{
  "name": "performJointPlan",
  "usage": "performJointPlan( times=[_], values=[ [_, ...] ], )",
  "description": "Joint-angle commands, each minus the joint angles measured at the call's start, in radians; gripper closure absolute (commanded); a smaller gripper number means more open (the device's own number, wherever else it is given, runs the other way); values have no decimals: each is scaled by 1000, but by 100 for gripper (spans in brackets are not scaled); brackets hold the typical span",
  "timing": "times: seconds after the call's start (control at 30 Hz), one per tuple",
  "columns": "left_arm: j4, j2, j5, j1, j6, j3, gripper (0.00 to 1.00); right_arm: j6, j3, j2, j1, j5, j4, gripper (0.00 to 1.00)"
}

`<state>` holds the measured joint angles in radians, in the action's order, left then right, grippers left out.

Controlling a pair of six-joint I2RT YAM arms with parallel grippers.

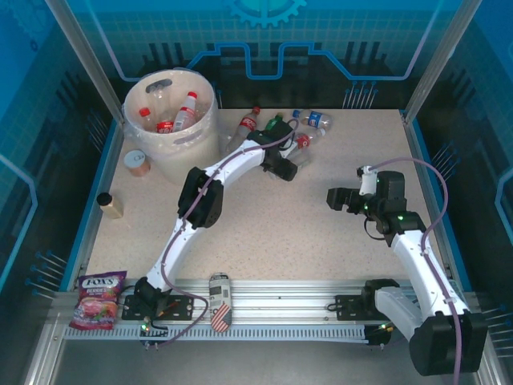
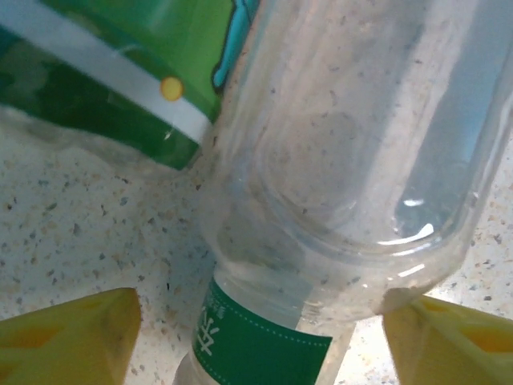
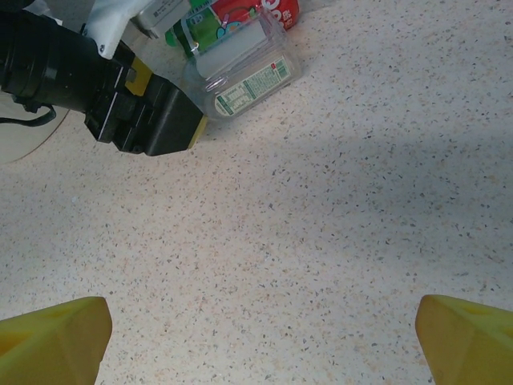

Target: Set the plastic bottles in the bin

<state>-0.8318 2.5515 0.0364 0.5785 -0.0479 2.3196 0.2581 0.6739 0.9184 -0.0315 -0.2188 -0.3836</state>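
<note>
By the rail at the lower left lies a candy bag [image 1: 98,301]. Up the left edge of the desk [image 1: 264,241] stand a small brown jar [image 1: 110,205] and a tan-lidded container [image 1: 138,163], the second just beside the bin [image 1: 204,128]. The bin sits in the desk's upper left corner, and a few red-capped bottles [image 1: 186,111] lie inside it. A striped can [image 1: 219,302] lies on the rail at bottom centre.

Right of the bin, in the upper middle, more bottles lie on their sides in a cluster on the desk: a red-labelled bottle [image 1: 247,126], a green bottle [image 1: 276,123], a blue-labelled bottle [image 1: 314,120] and, a little nearer, a red-marked bottle [image 1: 303,143]. The left arm reaches into this cluster, with the left pincer [image 1: 287,166] low at its near side.

In the left wrist view, its yellow fingers [image 2: 72,337] stand apart on either side of a clear bottle [image 2: 345,160] lying on the desk. The finger at lower left is clear of the plastic. The one at lower right is at the bottle's edge, and I can't tell if it touches. The pincer is open around the bottle, not clamped on it.

Right of centre, the right pincer [image 1: 337,198] hovers over bare desk, spread wide and holding nothing, apart from the cluster.
</note>
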Motion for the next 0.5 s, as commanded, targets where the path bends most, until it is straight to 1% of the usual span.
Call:
performJointPlan(
  times=[0.0,0.07,0.13,0.23,0.47],
  values=[
    [-13,24,-10,-6,0,29,27,-18,-13,-20,17,-19,-3,2],
    [-23,24,-8,-5,-1,30,30,-20,-13,-21,17,-20,-3,2],
    [-31,21,-11,-4,0,30,36,-20,-13,-19,17,-22,-1,2],
    [-36,12,-13,-1,-6,27,43,-18,-13,-17,17,-24,3,2],
    [-63,-39,-22,15,-13,30,51,-20,-14,-13,17,-24,6,2]
  ],
)
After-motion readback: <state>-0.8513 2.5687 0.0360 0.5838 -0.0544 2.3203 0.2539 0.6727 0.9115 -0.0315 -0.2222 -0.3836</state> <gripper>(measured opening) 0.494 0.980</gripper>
